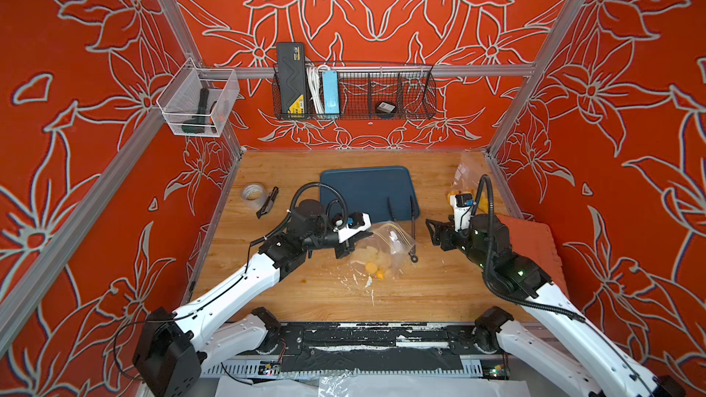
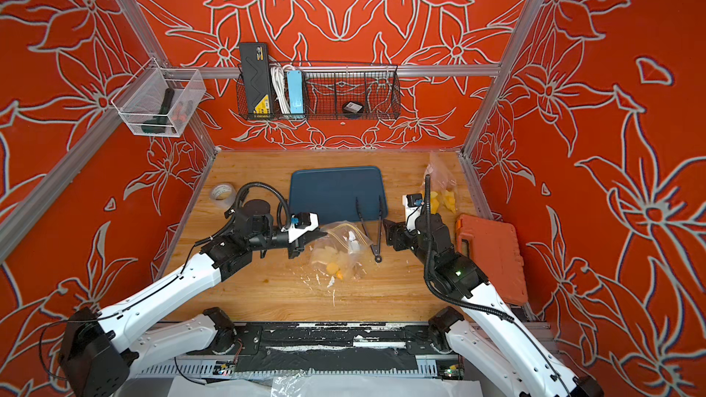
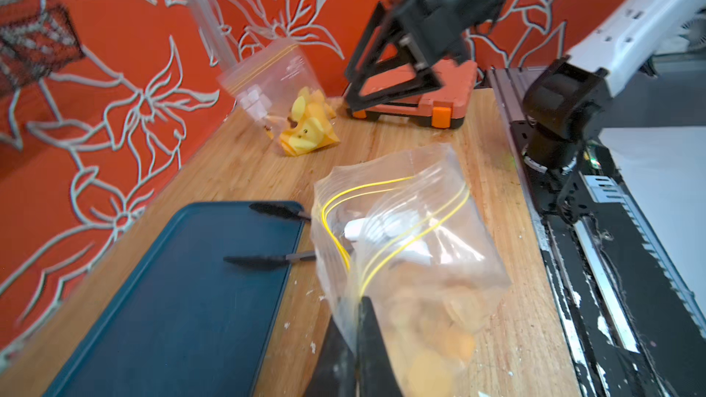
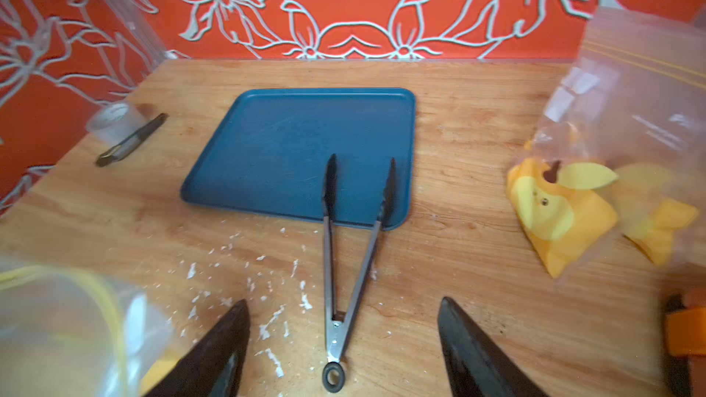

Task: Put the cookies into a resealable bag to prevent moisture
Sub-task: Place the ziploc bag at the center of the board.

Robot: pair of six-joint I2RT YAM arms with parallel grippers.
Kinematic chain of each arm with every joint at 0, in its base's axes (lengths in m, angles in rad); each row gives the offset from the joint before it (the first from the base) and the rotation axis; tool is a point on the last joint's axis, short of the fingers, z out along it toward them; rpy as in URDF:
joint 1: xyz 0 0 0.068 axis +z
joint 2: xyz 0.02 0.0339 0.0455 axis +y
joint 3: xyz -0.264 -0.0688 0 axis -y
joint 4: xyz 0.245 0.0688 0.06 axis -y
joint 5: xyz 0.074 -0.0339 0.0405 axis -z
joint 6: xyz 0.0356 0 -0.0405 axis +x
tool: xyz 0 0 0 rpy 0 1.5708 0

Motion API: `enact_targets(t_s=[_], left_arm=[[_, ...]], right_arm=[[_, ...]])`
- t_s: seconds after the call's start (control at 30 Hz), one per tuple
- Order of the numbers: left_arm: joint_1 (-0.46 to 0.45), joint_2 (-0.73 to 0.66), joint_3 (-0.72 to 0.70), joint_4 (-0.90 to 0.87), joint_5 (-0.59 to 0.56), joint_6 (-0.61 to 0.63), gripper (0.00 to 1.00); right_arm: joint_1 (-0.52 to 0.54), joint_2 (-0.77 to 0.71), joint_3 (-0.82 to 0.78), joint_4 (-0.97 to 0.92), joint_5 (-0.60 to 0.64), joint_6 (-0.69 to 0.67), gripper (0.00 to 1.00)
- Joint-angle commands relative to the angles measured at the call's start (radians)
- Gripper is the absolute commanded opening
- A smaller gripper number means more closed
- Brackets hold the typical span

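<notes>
A clear resealable bag with a yellow zip line lies mid-table, its mouth standing open. Orange and yellow cookies sit inside it, blurred in the left wrist view. My left gripper is shut on the bag's left edge at the zip line. My right gripper hangs open to the right of the bag, over the ring end of black tongs with nothing between its fingers.
The tongs' tips rest on a blue tray behind the bag. A second clear bag with yellow prints leans at the back right. An orange case lies by the right wall. A tape roll and a dark tool lie at the left. White crumbs litter the wood.
</notes>
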Motion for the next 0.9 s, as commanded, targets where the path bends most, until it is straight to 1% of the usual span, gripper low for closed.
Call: enact_targets(t_s=[0.0, 0.17, 0.27, 0.33, 0.43, 0.53, 0.67, 0.73, 0.87], left_arm=[[0.079, 0.038, -0.066, 0.059, 0.038, -0.063, 0.00], [0.145, 0.077, -0.064, 0.073, 0.070, -0.070, 0.00], [0.179, 0.089, -0.068, 0.097, 0.090, -0.081, 0.00], [0.190, 0.096, -0.072, 0.103, 0.084, -0.080, 0.00], [0.205, 0.106, -0.081, 0.114, 0.082, -0.087, 0.00], [0.209, 0.105, -0.086, 0.117, 0.084, -0.084, 0.00], [0.213, 0.093, -0.098, 0.127, 0.082, -0.083, 0.00], [0.213, 0.090, -0.099, 0.122, 0.079, -0.081, 0.00], [0.213, 0.092, -0.101, 0.128, 0.091, -0.079, 0.00]], right_arm=[[-0.003, 0.002, -0.044, 0.078, -0.266, -0.050, 0.78], [-0.005, 0.113, -0.130, 0.273, -0.454, -0.004, 0.78], [-0.018, 0.211, -0.195, 0.474, -0.556, 0.039, 0.79], [-0.039, 0.285, -0.222, 0.595, -0.627, 0.035, 0.79], [-0.073, 0.392, -0.227, 0.717, -0.692, 0.010, 0.79], [-0.098, 0.526, -0.169, 0.765, -0.801, -0.031, 0.78], [-0.107, 0.705, -0.069, 0.752, -0.929, -0.104, 0.77], [-0.113, 0.778, -0.027, 0.748, -0.963, -0.126, 0.76], [-0.116, 0.868, 0.041, 0.762, -1.021, -0.143, 0.76]])
